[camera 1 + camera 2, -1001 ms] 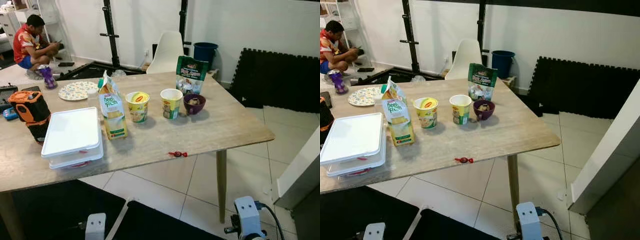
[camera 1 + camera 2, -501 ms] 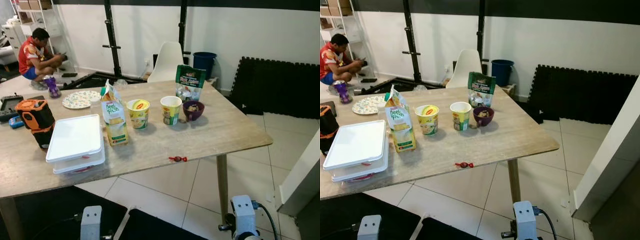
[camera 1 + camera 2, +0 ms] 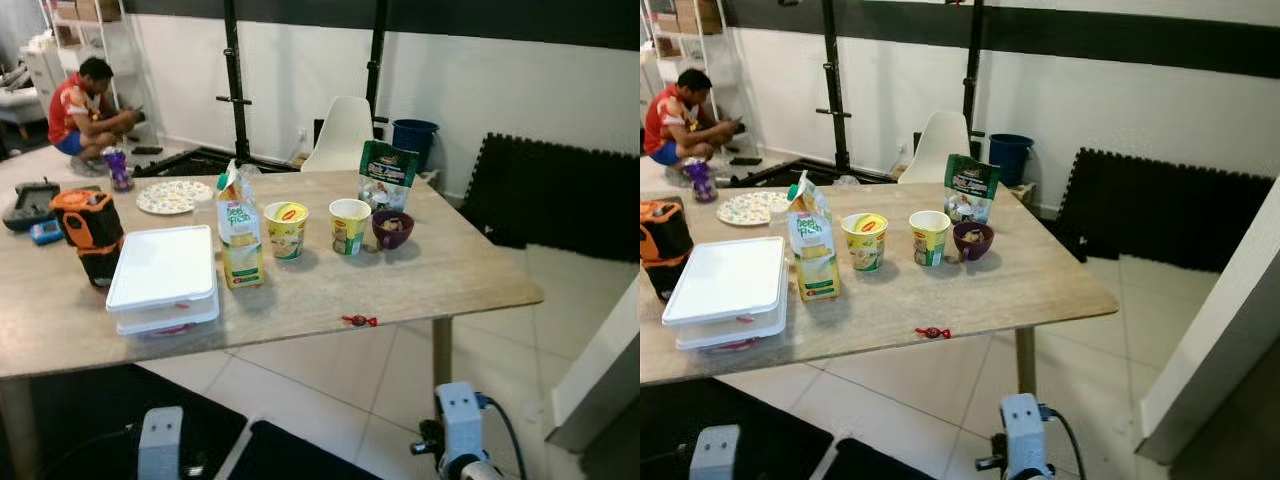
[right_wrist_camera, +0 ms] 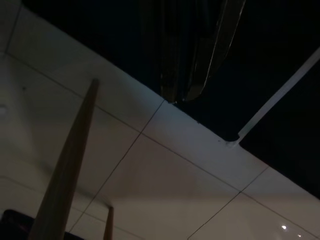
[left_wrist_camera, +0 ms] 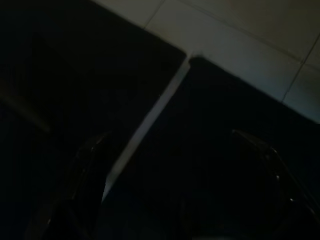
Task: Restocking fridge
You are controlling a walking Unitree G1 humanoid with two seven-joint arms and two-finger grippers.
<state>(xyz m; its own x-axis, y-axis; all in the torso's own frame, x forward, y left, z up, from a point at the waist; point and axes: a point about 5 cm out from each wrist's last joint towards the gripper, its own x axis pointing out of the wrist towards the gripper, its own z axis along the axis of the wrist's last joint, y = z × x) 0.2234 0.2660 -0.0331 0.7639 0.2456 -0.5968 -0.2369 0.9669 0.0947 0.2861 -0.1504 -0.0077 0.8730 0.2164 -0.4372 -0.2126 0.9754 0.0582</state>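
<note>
Groceries stand on a wooden table ahead of me. They are a juice carton, two yellow noodle cups, a purple bowl and a green bag. A white lidded container lies to their left. A small red candy rests near the front edge. Both arms hang low, well short of the table. My left gripper is open over a dark floor mat. My right gripper hangs above pale tiles beside a table leg.
An orange-and-black device, a plate and a purple bottle sit at the table's left. A person crouches at the far left. A white chair, a blue bin and black foam mats lie beyond. A white panel stands at right.
The whole view has shifted: the table now looks smaller and farther away, so the camera has moved back. Nothing on the table has moved.
</note>
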